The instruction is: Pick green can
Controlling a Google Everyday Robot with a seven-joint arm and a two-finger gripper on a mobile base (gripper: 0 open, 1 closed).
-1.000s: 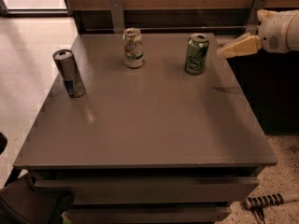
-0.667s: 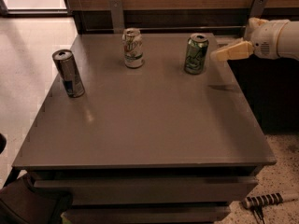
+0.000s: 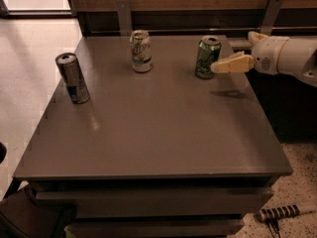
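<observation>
The green can stands upright at the back right of the grey table; it has a green body, pale markings and a silver top. My gripper reaches in from the right on a white arm and is open. Its near cream finger points left, and its tip is at the can's right side. The far finger sits back near the wall. The gripper holds nothing.
A white can with green print stands at the back middle. A slim silver-blue can stands at the left. A wooden wall with metal brackets runs behind the table. A striped-handled tool lies on the floor at lower right.
My gripper has moved left toward the green can, and its near fingertip has closed the gap to the can's right side. The cans have not moved.
</observation>
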